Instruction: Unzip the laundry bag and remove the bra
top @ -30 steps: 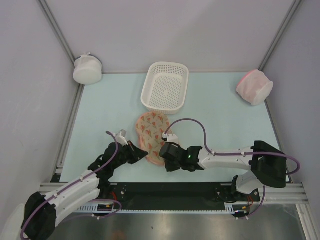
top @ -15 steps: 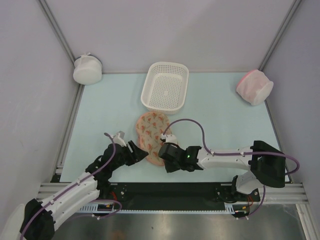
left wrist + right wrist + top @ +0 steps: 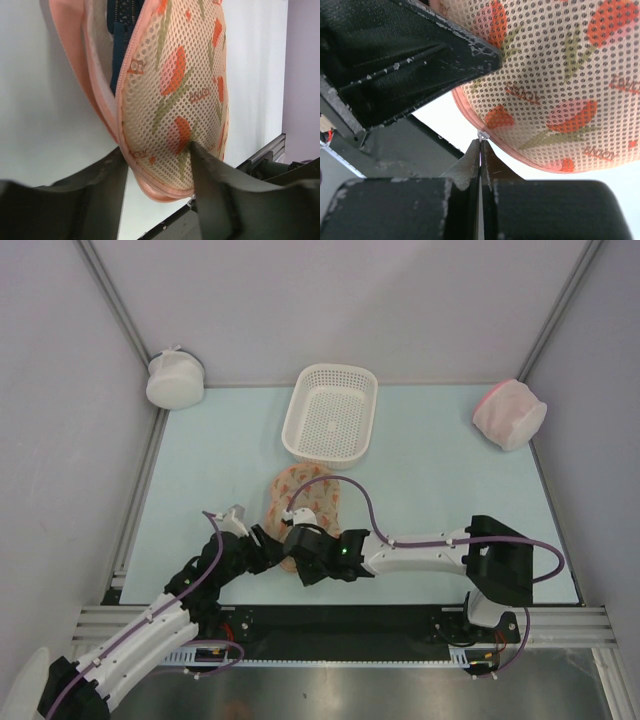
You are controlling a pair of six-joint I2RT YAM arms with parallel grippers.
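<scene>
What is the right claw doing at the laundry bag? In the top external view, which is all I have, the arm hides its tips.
Observer: The right claw is shut on a small pale zipper pull at the edge of the laundry bag.
Operator: Is the bag open anywhere?
Observer: Yes, partly. The left wrist view shows a gap along its side, with the dark blue bra visible inside.

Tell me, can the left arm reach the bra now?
Probably not yet: the left gripper straddles the closed end of the bag; the bra shows only through a narrow gap farther up.
</scene>
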